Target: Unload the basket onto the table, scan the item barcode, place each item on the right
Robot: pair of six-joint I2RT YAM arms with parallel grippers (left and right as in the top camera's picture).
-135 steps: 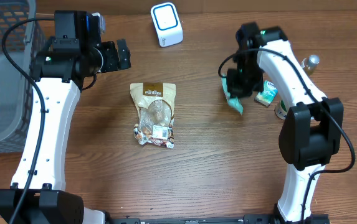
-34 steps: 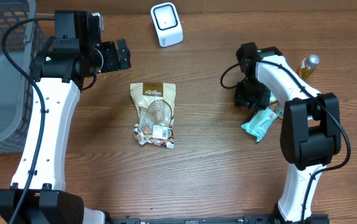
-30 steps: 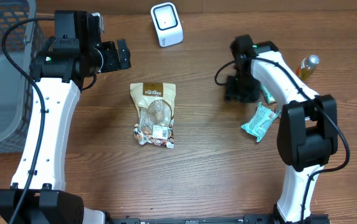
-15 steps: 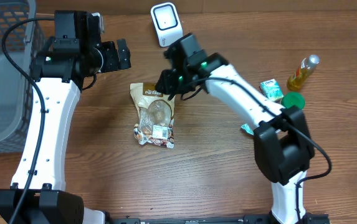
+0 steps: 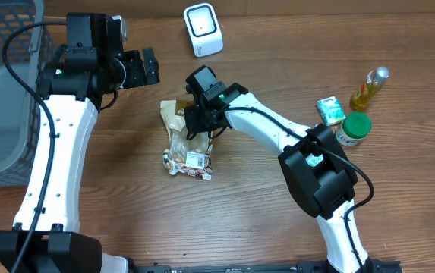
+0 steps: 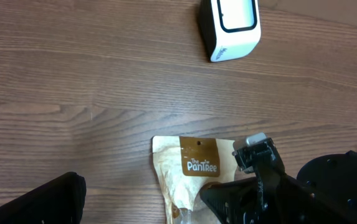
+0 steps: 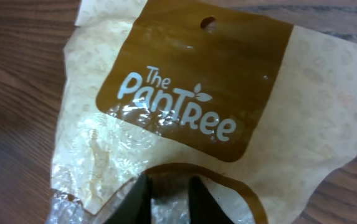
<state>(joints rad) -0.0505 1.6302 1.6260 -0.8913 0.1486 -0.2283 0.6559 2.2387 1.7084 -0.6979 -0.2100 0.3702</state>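
Nearest me, the snack bag (image 5: 188,150) lies on the wooden table (image 5: 263,205), its white label (image 5: 195,159) face up at the near end. Just beyond the label, my right gripper (image 7: 169,198) is closing, its fingers still apart, over the bag's film below the brown logo patch. Farther back and to the left, my left gripper (image 5: 147,67) hangs with its jaws wide apart, holding nothing. The white scanner (image 5: 203,29) stands at the far edge, well apart from the bag.
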